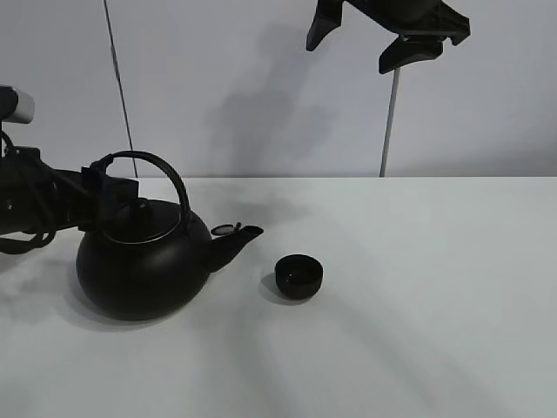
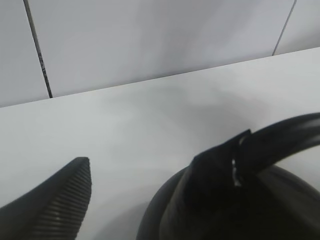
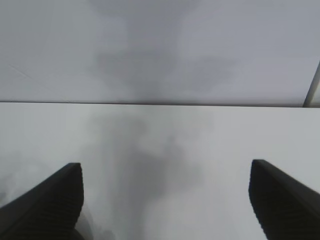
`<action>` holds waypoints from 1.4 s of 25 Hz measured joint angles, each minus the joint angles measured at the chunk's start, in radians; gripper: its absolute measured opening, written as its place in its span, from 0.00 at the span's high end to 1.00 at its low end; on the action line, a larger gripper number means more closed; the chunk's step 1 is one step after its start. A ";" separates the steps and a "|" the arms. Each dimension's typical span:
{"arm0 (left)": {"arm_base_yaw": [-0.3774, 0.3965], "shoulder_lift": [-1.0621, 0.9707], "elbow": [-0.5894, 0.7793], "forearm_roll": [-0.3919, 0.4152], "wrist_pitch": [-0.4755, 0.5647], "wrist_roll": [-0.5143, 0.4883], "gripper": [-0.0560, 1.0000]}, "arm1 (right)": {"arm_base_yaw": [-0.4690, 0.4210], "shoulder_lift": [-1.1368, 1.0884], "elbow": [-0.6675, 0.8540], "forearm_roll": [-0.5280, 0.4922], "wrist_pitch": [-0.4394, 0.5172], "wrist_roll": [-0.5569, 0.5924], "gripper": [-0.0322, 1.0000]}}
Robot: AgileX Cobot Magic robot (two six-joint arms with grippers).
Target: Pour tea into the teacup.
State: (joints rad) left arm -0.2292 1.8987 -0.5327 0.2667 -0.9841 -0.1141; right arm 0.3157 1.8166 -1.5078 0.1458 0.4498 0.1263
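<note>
A big round black kettle [image 1: 144,261] with an arched handle [image 1: 161,170] stands on the white table [image 1: 418,287] at the left, its spout pointing right. The teacup [image 1: 298,276], small, low and matte black, stands just right of the spout, apart from it. My left gripper [image 1: 109,187] is at the left end of the handle. In the left wrist view it [image 2: 150,165] is open, with one finger [image 2: 215,175] against the handle [image 2: 285,135] and bare table between the fingers. My right gripper [image 1: 383,35] is open and empty, raised high above the table [image 3: 165,170].
A grey wall stands behind the table, with a dark cable [image 1: 120,87] at the left and a thin pole [image 1: 389,122] at the right. Bare table lies right of the teacup and in front of it.
</note>
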 joint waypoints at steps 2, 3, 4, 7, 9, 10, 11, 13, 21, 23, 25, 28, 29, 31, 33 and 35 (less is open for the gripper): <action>0.000 0.000 0.000 0.002 0.011 -0.006 0.45 | 0.000 0.000 0.000 0.000 0.000 0.000 0.37; 0.000 0.000 0.000 0.004 0.012 -0.012 0.48 | 0.000 0.000 0.000 0.000 0.000 0.000 0.37; 0.000 0.000 0.000 0.007 0.012 -0.020 0.52 | 0.000 0.000 0.000 0.000 0.000 0.000 0.37; 0.000 0.000 0.000 0.035 0.008 -0.034 0.72 | 0.000 0.000 0.000 0.000 0.000 0.000 0.37; -0.001 0.002 0.000 0.044 -0.002 -0.024 0.80 | 0.000 0.000 0.000 0.000 0.000 0.000 0.37; 0.002 0.003 0.000 0.042 -0.007 -0.024 0.80 | 0.000 0.000 0.000 0.000 0.000 0.000 0.37; 0.003 0.007 0.000 0.041 -0.012 -0.021 0.81 | 0.000 0.000 0.000 0.000 0.000 0.000 0.37; 0.003 0.008 -0.005 0.041 -0.014 -0.021 0.81 | 0.000 0.000 0.000 0.000 0.000 0.000 0.37; 0.000 0.010 -0.072 0.104 0.047 -0.020 0.81 | 0.000 0.000 0.000 0.000 0.000 0.000 0.37; -0.016 0.002 -0.101 0.113 0.096 -0.019 0.81 | 0.000 0.000 0.000 0.000 0.000 0.000 0.37; -0.035 -0.010 -0.138 0.121 0.157 -0.015 0.81 | 0.000 0.000 0.000 0.000 0.000 0.000 0.37; -0.062 -0.015 -0.187 0.126 0.204 -0.014 0.81 | 0.000 0.000 0.000 0.000 0.000 0.000 0.37; -0.072 -0.015 -0.201 0.126 0.222 -0.009 0.81 | 0.000 0.000 0.000 0.000 0.000 0.000 0.37; -0.091 -0.015 -0.230 0.128 0.255 0.003 0.82 | 0.000 0.000 0.000 0.000 0.000 0.000 0.37; -0.110 -0.015 -0.256 0.132 0.293 0.016 0.82 | 0.000 0.000 0.000 0.000 0.000 0.000 0.37; -0.122 -0.015 -0.282 0.134 0.331 0.022 0.83 | 0.000 0.000 0.000 0.000 0.000 0.000 0.37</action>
State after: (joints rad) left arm -0.3512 1.8833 -0.8144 0.4007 -0.6532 -0.0920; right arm 0.3157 1.8166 -1.5078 0.1458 0.4498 0.1263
